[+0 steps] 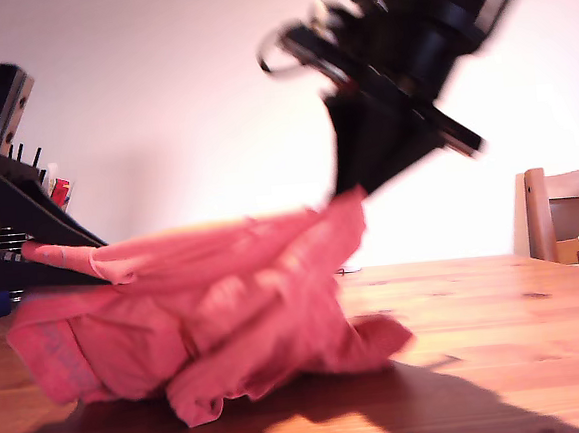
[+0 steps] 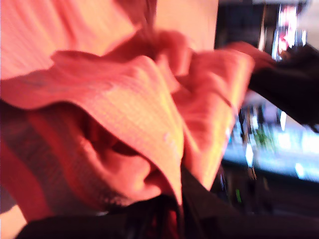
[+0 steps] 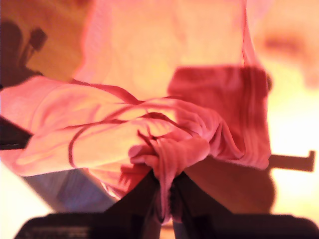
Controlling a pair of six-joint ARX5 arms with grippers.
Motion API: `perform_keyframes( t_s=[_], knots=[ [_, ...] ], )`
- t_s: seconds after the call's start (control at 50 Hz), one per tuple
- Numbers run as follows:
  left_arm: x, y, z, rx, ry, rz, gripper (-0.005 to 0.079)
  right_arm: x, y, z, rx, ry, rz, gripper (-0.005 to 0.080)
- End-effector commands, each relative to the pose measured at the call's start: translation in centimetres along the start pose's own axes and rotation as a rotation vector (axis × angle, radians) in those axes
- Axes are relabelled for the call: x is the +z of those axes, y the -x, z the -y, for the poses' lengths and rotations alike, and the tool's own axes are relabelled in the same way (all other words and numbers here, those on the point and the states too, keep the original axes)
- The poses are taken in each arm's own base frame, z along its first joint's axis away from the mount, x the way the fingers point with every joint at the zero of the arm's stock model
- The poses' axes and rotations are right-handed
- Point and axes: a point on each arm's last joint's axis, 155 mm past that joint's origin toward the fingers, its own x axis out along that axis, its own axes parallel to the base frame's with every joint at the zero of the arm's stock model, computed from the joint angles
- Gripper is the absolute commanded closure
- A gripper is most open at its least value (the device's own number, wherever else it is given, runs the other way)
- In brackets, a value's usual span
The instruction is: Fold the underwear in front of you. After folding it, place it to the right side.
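Both my first gripper (image 2: 164,211) and my second gripper (image 3: 167,201) clench bunched edges of the soft coral-red cloth underwear (image 1: 207,313), lifting it above the wooden table (image 1: 500,340) for folding.

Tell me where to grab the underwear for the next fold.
Take the waistband of the underwear, at the exterior view's left, coming in from that side. It is the firmest, flattest edge and lies low on the table. The rest is bunched, already lifted by both grippers, my second gripper pinching a gathered fold.
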Motion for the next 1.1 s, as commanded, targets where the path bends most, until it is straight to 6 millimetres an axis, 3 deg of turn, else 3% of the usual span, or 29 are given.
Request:
perform_keyframes(
  t_s=[0.0, 0.32, 0.62, 0.8, 1.08],
  knots=[
    [1.0, 0.3, 0.1, 0.005, -0.015, 0.043, 0.0761, -0.3, -1.6, 1.7, -0.034, -0.023, -0.036, 0.0765],
    [6.9, 1.7, 0.8, 0.035, -0.121, 0.311, 0.0761, 3.5, -4.6, 2.3, -0.038, 0.001, 0.026, 0.0765],
    [11.6, 4.3, -1.3, 0.179, -0.115, 0.579, 0.0723, 7.8, -6.3, 3.9, -0.107, 0.064, 0.175, 0.0765],
    [12.7, 4.9, -0.3, 0.161, -0.148, 0.638, 0.0575, 8.5, -7.8, 4.3, -0.102, 0.069, 0.199, 0.0765],
    [12.5, 4.6, 0.8, 0.119, -0.161, 0.605, 0.0564, 8.6, -8.0, 4.2, -0.099, 0.063, 0.201, 0.0765]
  ],
)
